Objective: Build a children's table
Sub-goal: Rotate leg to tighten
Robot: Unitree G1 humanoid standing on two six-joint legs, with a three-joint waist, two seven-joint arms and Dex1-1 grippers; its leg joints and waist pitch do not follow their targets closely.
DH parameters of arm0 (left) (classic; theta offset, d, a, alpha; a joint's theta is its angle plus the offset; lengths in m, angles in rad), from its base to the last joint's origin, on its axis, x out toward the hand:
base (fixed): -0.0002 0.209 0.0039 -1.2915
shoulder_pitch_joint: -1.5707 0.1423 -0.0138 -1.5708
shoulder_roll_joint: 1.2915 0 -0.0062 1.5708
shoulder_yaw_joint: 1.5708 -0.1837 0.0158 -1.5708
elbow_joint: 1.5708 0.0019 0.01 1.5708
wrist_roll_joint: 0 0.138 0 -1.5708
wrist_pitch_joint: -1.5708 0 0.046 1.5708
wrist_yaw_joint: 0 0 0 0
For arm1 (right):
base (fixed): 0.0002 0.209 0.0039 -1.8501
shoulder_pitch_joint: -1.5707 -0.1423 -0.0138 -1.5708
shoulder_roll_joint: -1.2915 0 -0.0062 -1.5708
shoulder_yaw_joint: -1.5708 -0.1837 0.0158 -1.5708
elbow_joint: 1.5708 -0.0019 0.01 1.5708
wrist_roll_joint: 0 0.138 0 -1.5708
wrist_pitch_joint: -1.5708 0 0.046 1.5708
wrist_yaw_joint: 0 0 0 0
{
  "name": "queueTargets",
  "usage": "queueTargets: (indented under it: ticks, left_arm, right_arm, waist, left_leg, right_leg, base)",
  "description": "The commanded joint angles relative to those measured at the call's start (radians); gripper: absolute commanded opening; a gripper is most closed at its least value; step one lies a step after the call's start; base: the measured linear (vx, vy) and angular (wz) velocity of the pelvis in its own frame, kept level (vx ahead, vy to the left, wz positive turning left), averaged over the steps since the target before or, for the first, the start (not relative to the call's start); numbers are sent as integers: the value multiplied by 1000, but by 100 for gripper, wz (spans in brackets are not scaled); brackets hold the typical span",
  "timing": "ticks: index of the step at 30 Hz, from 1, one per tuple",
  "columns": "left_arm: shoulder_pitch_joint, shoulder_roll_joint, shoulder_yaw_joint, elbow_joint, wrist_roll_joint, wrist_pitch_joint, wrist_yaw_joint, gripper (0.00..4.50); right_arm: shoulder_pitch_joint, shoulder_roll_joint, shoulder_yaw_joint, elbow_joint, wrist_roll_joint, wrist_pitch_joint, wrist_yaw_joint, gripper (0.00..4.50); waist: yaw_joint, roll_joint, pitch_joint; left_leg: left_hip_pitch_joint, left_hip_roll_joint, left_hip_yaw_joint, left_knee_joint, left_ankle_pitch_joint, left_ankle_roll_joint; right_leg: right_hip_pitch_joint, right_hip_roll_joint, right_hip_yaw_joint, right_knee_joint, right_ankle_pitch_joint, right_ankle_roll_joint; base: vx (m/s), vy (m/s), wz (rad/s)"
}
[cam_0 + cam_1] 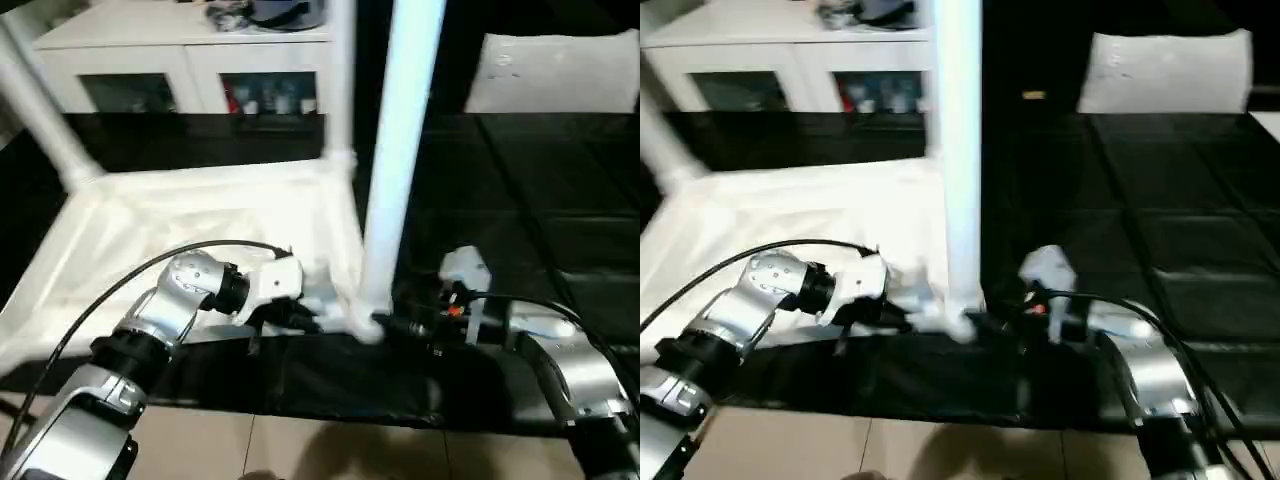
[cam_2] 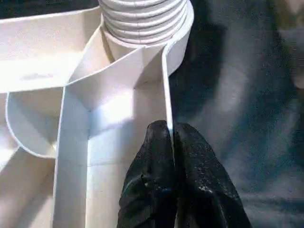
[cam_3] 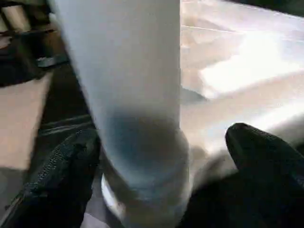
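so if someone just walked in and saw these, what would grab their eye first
Most likely the tall white leg standing upright in the near corner socket of the upturned tabletop, which lies ribbed side up on the black work table. Right at its base, the right gripper has its fingers spread wide on either side of the leg, while the left gripper is pinched shut on the tabletop's thin edge wall beside that socket.

Your bot's got chunky silver forearms with black joint rings, and a black cable arcs over the left arm [image 1: 150,330] while another loops over the right arm [image 1: 560,370]. Left wrist housing is white, right one shows a small orange-red bit, and the fingers [image 2: 190,171] wear pebbly black covers.
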Motion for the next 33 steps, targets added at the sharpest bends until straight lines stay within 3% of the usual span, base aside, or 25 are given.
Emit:
queueTargets:
  ticks: [1,5,6,18,24,33]
  left_arm:
    - [-8,6,-64,4,44,-30,-66,0]
    - [-26,1,-81,26,49,-68,-111,0]
    - [-30,-2,-83,31,49,-73,-117,0]
    - [-48,-11,-88,68,53,-115,-131,0]
    - [-47,-6,-85,81,58,-128,-126,0]
    - [-31,-13,-55,84,38,-91,-88,0]
  right_arm:
    - [-16,-10,20,-18,14,10,39,449]
    - [-43,-18,62,-8,10,19,100,449]
    - [-48,-17,68,-4,9,18,107,422]
    - [-77,-37,109,28,-11,44,170,329]
    - [-81,-41,116,36,-16,41,175,277]
    - [-58,-24,116,19,-7,49,150,268]
  waist:
    - [-1,-17,-60]
    - [10,-23,-62]
    - [11,-23,-62]
    - [30,-27,-65]
    - [31,-26,-64]
    - [31,-25,-64]
  left_leg:
    - [1,76,-25,-68,-146,102]
    - [-2,74,-24,-66,-128,97]
    - [-3,74,-24,-66,-123,99]
    - [-1,75,-23,-64,-110,90]
    - [-1,75,-23,-64,-114,87]
    - [0,74,-23,-64,-123,83]
  right_leg:
    - [48,-91,78,-73,-305,-118]
    - [52,-93,79,-65,-263,-132]
    - [52,-94,79,-65,-265,-129]
    - [52,-96,79,-65,-272,-121]
    - [52,-95,78,-68,-295,-110]
    - [52,-95,77,-70,-308,-106]
  base:
    - [0,0,0]
    - [0,0,0]
    - [0,0,0]
    - [0,0,0]
    - [0,0,0]
    - [0,0,0]
